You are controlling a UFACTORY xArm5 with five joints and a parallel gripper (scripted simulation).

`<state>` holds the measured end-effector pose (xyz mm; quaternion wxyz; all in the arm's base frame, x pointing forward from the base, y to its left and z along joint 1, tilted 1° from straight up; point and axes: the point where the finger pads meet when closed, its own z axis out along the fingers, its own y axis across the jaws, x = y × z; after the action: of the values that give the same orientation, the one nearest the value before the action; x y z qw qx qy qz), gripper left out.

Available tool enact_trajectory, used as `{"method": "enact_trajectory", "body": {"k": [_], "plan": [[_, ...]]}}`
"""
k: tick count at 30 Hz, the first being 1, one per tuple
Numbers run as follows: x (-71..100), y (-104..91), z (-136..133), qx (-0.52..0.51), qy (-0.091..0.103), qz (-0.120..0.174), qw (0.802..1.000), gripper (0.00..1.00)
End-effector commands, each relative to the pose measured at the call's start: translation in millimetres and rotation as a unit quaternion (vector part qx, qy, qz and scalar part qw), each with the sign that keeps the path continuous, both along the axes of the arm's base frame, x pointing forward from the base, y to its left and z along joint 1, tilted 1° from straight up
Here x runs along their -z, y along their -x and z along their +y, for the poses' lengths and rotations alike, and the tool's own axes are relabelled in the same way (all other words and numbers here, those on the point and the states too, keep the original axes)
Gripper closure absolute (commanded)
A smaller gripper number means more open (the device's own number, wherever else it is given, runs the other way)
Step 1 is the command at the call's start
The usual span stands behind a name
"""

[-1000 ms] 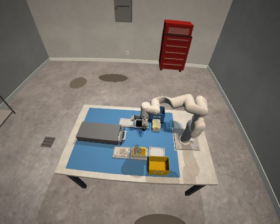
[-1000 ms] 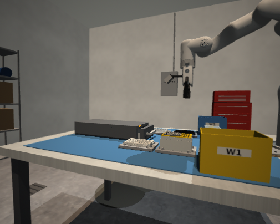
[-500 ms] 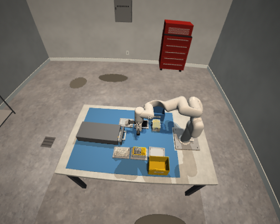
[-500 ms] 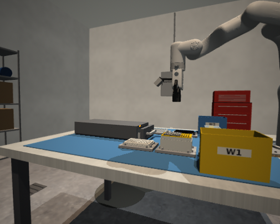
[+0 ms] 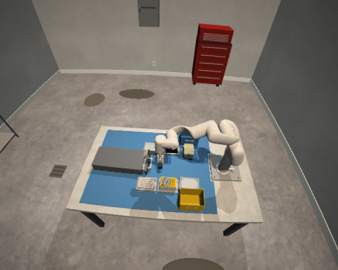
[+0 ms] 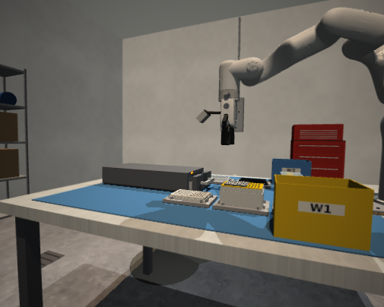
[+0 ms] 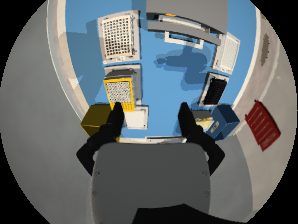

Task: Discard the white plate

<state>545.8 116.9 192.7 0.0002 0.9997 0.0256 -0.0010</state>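
- A red tool chest (image 5: 212, 55) stands against the back wall.
- A grey wall panel (image 5: 148, 13) hangs on the same wall, left of the tool chest and higher.
- A white wall socket (image 5: 153, 63) sits low on that wall, below the panel.
- Two dark floor stains (image 5: 136, 93) lie in front of the wall, left of the tool chest.
- A floor vent (image 5: 57, 171) lies far left of the tool chest, nearer the camera.
- A metal shelf unit (image 6: 25, 114) holding brown boxes stands at the far left.
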Motion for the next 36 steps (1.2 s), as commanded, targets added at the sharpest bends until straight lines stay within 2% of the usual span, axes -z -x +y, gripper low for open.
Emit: {"method": "enact_trajectory", "body": {"k": [1,5,7,22,24,30,36], "plan": [[4.0,-16.2,13.2,0.0,0.0,-0.001,1.0,0.0],[10.0,-30.2,26.1,0.0,0.0,-0.002,1.0,0.0],[10.0,-30.2,26.1,0.0,0.0,-0.002,1.0,0.0],[32.8,-82.6,74.5,0.0,-0.001,-0.002,1.0,0.0],[32.8,-82.6,74.5,0.0,-0.001,-0.002,1.0,0.0],[41.9,-103.6,93.9,0.0,-0.001,-0.002,1.0,0.0],[42.7,-105.6,95.8,0.0,-0.001,-0.002,1.0,0.0]]}}
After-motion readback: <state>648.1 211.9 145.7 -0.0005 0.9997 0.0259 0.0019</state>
